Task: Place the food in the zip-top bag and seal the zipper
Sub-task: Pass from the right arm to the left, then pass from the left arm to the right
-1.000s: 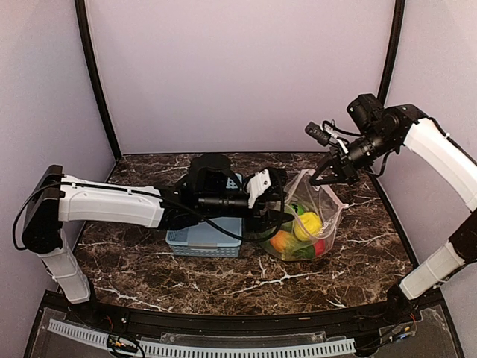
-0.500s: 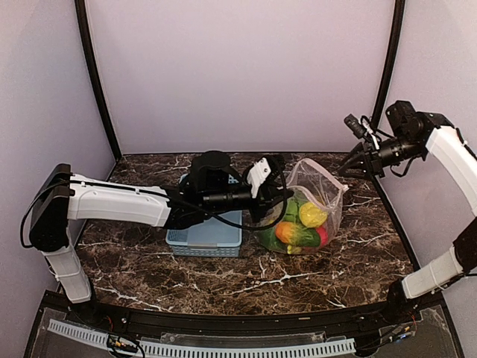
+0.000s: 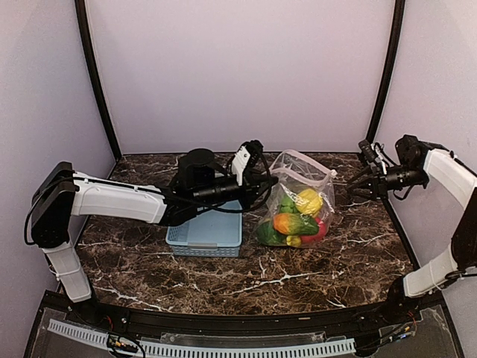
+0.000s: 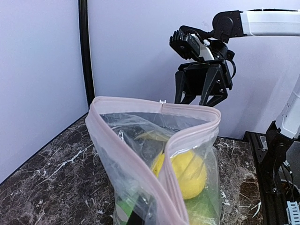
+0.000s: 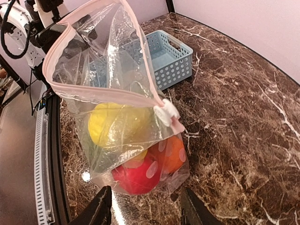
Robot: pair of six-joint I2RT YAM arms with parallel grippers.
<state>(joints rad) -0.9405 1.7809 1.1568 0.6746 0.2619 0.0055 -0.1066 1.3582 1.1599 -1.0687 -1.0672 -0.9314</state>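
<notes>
Hanging from one pinched end, the zip-top bag (image 3: pixel 298 175) stands upright on the table (image 3: pixel 298 276) just right of the blue basket (image 3: pixel 205 233). The food is already inside: a lemon (image 5: pixel 115 124) on top, with a long orange-and-green fruit and a pink-red ball (image 5: pixel 136 176) at the bottom. The left gripper (image 3: pixel 264 179) is closed, apparently on the near end of the zipper (image 5: pixel 93 91), although its wrist view shows only the strip running down out of frame, not the contact itself. The right gripper (image 3: pixel 356 183) hovers well apart from the bag, and its fingers (image 5: pixel 101 211) are spread with nothing between them.

Sealing is what remains, and the mouth gapes wide, its two lips bowed apart. The slider (image 5: pixel 165 112) sits at the end facing the right gripper and is a small target. A slightly misjudged approach would probably close the fingers on loose film rather than the tab, and the film would crumple without the zipper running.

Nothing anchors that end of the strip. Pushing the slider toward the left gripper could therefore buckle the strip, or jam the slider where the lips splay. The fruit also makes the bag bottom-heavy, so a sideways tug might tip it or pull the strip out of the left pinch. The bag would then slump with its mouth open, and the lemon, lying nearest the mouth, could roll out.
</notes>
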